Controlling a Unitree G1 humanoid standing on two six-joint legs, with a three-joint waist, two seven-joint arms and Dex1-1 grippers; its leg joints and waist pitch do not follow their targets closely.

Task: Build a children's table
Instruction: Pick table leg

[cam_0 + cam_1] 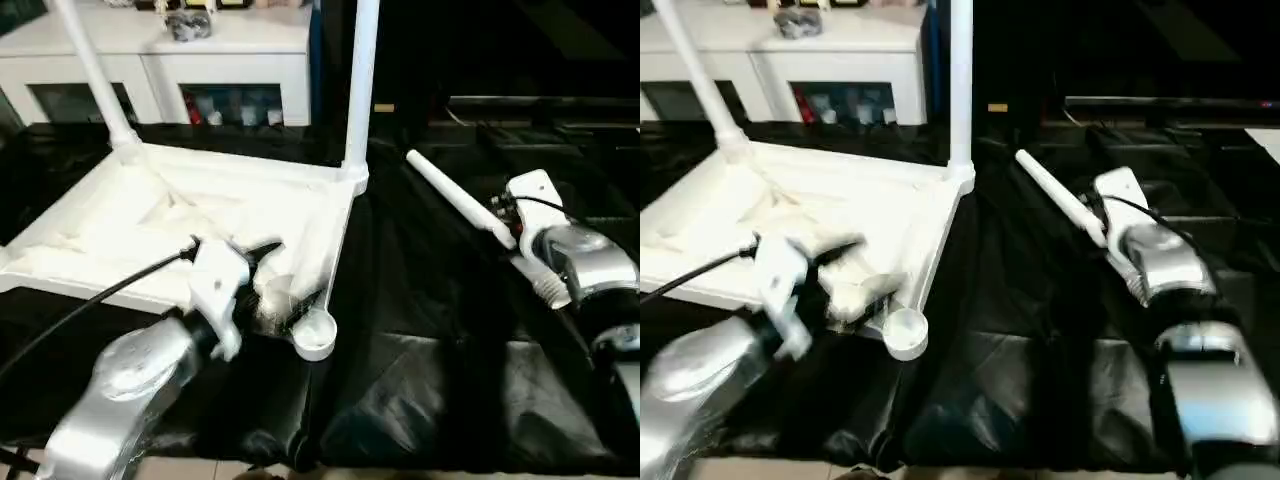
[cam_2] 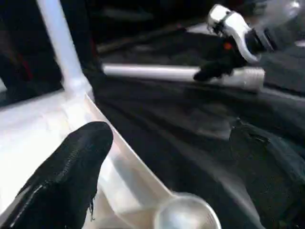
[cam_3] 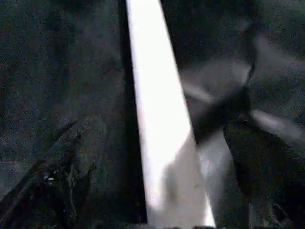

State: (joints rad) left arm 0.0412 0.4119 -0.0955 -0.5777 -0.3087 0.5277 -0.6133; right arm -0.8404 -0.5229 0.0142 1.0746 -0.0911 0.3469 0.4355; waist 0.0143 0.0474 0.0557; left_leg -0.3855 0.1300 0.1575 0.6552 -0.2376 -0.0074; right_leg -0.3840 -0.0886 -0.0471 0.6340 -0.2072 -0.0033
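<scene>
The white tabletop (image 1: 150, 225) lies underside up on the black cloth. Two legs stand in its far sockets, one upright (image 1: 362, 80) and one leaning (image 1: 95, 70). The near right corner socket (image 1: 314, 335) is empty. My left gripper (image 2: 171, 143) is open just behind that socket. One finger (image 2: 71, 167) is over the tabletop and the other is outside its right rim. A loose leg (image 1: 455, 195) lies on the cloth to the right. My right gripper (image 3: 167, 119) is open around its near end, with a gap on each side of the tube (image 3: 157, 109).
A white glass-door cabinet (image 1: 230, 60) stands behind the work surface. Crumpled black cloth (image 1: 420, 350) covers the surface up to its front edge. A black cable (image 1: 90, 300) runs from my left wrist across the tabletop's near edge.
</scene>
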